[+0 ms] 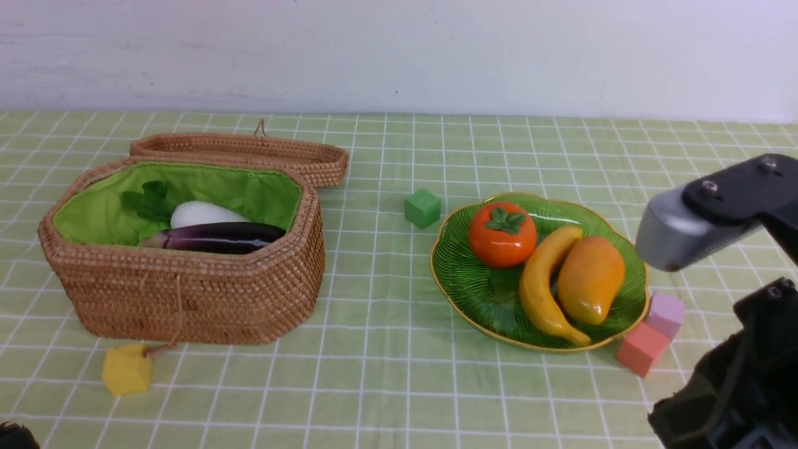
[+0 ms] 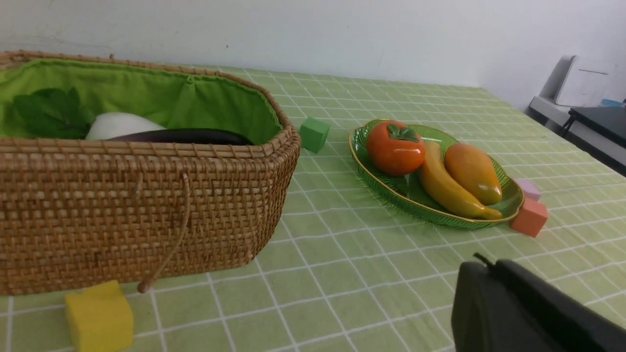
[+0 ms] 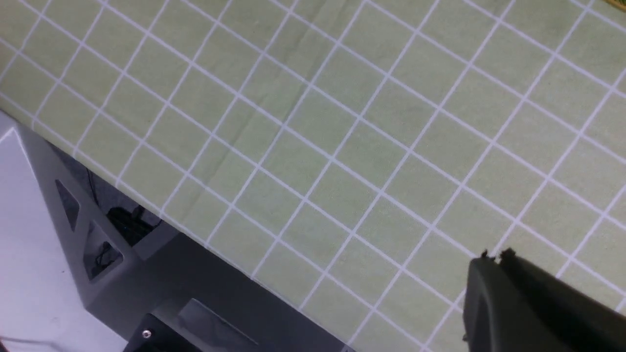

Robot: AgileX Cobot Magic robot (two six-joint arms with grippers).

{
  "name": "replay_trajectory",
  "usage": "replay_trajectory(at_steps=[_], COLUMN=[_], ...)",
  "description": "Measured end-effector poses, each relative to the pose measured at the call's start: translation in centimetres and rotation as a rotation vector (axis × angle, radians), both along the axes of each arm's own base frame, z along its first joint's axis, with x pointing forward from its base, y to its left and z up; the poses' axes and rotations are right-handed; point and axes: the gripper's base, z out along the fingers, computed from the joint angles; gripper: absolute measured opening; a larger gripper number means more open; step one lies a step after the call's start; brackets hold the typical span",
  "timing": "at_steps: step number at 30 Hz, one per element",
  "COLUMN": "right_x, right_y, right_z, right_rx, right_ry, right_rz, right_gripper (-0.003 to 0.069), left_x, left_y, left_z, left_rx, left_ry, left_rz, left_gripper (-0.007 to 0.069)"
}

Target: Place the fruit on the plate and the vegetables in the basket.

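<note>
Nearest me, both my grippers, left gripper (image 2: 489, 274) and right gripper (image 3: 494, 264), are closed and empty. Fruit fills the plate (image 1: 480, 299); eggplant (image 1: 218, 237) lies in the basket (image 1: 187, 293).

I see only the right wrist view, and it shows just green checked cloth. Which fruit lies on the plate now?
Observer: The round orange persimmon, curved yellow banana and yellow-orange mango lie on the glossy green leaf-veined plate.
Operator: And the basket?
Observer: The brown woven wicker basket holds a dark purple eggplant and a white radish; anything beneath is hidden.
Operator: What remains on the cloth?
Observer: Small cubes: green cube, yellow cube, pink cube, lilac cube.
</note>
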Motion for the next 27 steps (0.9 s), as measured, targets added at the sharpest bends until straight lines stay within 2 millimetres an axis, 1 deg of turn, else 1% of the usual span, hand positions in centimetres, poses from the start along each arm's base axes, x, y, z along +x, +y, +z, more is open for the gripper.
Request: replay_trajectory(at_steps=[1,2,3,5,7,8,9,10,11,13,15,16,18,19,20,21,27], right_x=[0.1,0.6,0.8,0.7,0.1,0.2,-0.8,-1.8,-2.7,-4.3,-5.7,-6.2,-6.5,-6.9,-7.1,-7.2,-7.3], right_y=[-0.2,-1.2,-2.0,-4.1,-6.7,-7.0,-8.8,-9.8,-10.8,-12.1,-13.0,-13.2,-13.3,-13.5,-13.5,-13.5,-13.5], right_z=[0.0,-0.1,-0.5,-1.2,-3.0,-3.1,-5.0,-6.7,-8.3,-11.2,-14.6,-16.0,-17.3,-19.3,-20.0,-20.1,-20.1], right_rx=[-0.009,-0.047,-0.057,-0.024,0.040,0.055,0.089,0.099,0.112,0.131,0.142,0.145,0.147,0.147,0.142,0.141,0.145], right_ry=[-0.011,-0.070,-0.091,-0.176,-0.295,-0.325,-0.414,-0.466,-0.536,-0.659,-0.764,-0.794,-0.816,-0.825,-0.809,-0.797,-0.802], right_rz=[-0.005,-0.028,-0.053,-0.114,-0.204,-0.224,-0.295,-0.335,-0.384,-0.465,-0.533,-0.554,-0.574,-0.596,-0.604,-0.609,-0.611], right_gripper=[0.0009,-0.0001,-0.0007,-0.0018,-0.0020,-0.0020,-0.0020,-0.0020,-0.0020,-0.0020,-0.0020,-0.0020,-0.0020,-0.0019,-0.0019,-0.0019,-0.0017], left_x=[0.0,0.0,0.0,0.0,0.0,0.0,0.0,0.0,0.0,0.0,0.0,0.0,0.0,0.0,0.0,0.0,0.0], left_y=[0.0,0.0,0.1,0.1,0.1,0.1,0.1,0.1,0.1,0.1,0.1,0.1,0.1,0.1,0.1,0.1,0.1], left_z=[0.0,-0.1,-0.1,-0.1,-0.1,-0.1,-0.2,-0.2,-0.2,-0.2,-0.2,-0.2,-0.2,-0.2,-0.2,-0.2,-0.2], left_rx=[0.001,0.005,0.006,0.007,0.008,0.008,0.008,0.008,0.008,0.008,0.009,0.009,0.010,0.010,0.010,0.012,0.013], left_ry=[0.001,0.007,0.009,0.012,0.013,0.013,0.014,0.014,0.014,0.014,0.014,0.014,0.014,0.014,0.014,0.016,0.015], left_rz=[0.000,0.004,0.005,0.006,0.006,0.006,0.007,0.007,0.007,0.007,0.007,0.007,0.007,0.007,0.007,0.008,0.008], left_gripper=[-0.0013,-0.0013,-0.0013,-0.0013,-0.0013,-0.0013,-0.0013,-0.0013,-0.0013,-0.0013,-0.0013,-0.0013,-0.0013,-0.0013,-0.0013,-0.0013,-0.0011])
